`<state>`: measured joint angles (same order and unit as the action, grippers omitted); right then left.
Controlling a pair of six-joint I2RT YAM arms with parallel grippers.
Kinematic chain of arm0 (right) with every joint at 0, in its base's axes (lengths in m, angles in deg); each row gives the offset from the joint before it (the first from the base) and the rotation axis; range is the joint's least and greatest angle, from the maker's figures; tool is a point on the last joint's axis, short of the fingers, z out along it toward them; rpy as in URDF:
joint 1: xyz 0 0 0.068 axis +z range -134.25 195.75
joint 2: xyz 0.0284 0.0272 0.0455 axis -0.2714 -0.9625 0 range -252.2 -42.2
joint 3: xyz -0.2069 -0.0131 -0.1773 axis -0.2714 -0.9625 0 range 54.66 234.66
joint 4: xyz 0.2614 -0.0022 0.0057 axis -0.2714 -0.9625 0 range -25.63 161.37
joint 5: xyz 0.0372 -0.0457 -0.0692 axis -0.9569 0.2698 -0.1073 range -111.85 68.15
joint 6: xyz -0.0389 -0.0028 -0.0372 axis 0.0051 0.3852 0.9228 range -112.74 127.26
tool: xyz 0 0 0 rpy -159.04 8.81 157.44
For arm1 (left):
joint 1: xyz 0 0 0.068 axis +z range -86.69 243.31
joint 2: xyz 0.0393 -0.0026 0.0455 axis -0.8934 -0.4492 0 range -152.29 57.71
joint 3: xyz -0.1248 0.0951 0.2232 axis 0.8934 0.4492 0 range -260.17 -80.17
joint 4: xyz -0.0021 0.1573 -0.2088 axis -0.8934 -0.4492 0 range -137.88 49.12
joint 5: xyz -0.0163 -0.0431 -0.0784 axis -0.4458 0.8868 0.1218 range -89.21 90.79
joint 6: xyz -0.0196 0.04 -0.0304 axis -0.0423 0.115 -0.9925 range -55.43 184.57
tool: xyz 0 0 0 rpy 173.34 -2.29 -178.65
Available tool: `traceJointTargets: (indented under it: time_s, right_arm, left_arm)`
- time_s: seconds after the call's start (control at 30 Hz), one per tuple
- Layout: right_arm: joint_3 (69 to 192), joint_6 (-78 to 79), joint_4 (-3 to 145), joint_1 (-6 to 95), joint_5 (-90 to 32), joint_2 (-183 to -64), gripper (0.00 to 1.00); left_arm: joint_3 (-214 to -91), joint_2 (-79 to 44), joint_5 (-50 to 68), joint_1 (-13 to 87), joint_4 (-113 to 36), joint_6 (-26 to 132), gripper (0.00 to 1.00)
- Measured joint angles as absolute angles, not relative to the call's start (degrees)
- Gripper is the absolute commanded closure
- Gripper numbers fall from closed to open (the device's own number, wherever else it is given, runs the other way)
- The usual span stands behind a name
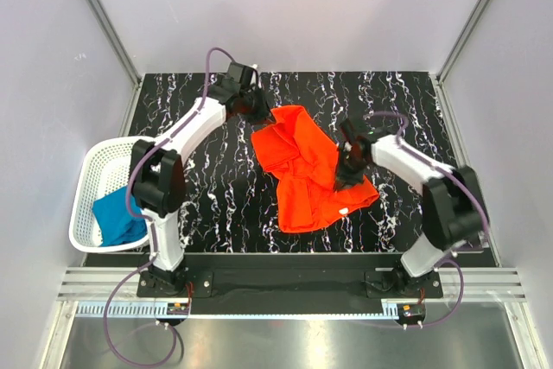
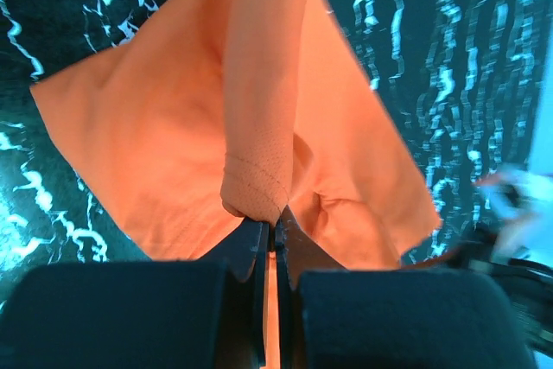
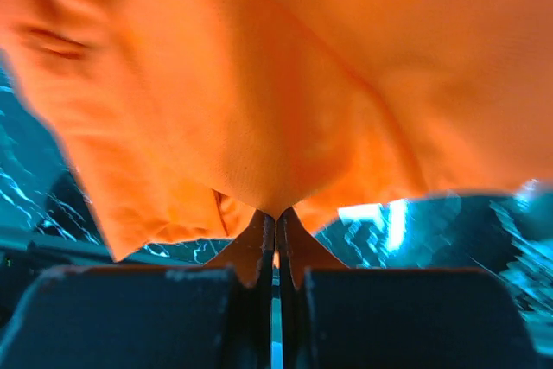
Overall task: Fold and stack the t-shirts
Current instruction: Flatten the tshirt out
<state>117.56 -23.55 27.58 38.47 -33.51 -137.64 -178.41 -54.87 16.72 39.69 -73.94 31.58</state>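
Basket [image 1: 90, 158] at left edge of surface [image 1: 216, 200] holds teal t-shirt [image 1: 119, 218] — left gripper [image 2: 270, 224] and right gripper [image 3: 276, 219] each clamped on orange-red t-shirt [image 1: 302, 170].

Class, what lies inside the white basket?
A crumpled teal t-shirt lies at the near end of the white basket; the far end shows bare mesh. Anything beneath it is covered.

- The orange-red t-shirt [image 3: 285, 84] fills most of the right wrist view, runs off its top and both sides, and is blurred at the upper left.
- In the left wrist view, the right arm [image 2: 510, 200] is a large dark blur with some pale parts at the right edge.
- From above, the teal t-shirt [image 1: 117, 218] is partly hidden behind the left arm [image 1: 160, 181] and the basket [image 1: 91, 162] wall.
- The right pincer [image 1: 343, 183] tips are too small to make out from above.
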Motion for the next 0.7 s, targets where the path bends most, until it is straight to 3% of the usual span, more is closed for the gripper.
traceJointTargets:
  time_s: [0.2,0.4,0.7]
  right_arm:
    - [132.5,-21.3,18.3,35.6,-19.5,-122.0,1.0]
    - [155.5,-17.1,11.4,32.2,-10.0,-116.2,1.0]
    - [173.1,-11.0,7.2,32.2,-9.9,-106.7,1.0]
  left_arm:
    - [-177.1,-45.8,17.1,42.5,-74.8,31.5,1.0]
    - [-177.1,-34.2,17.2,45.9,-75.8,32.1,1.0]
    - [-175.1,-13.2,19.8,47.5,-77.9,33.9,1.0]
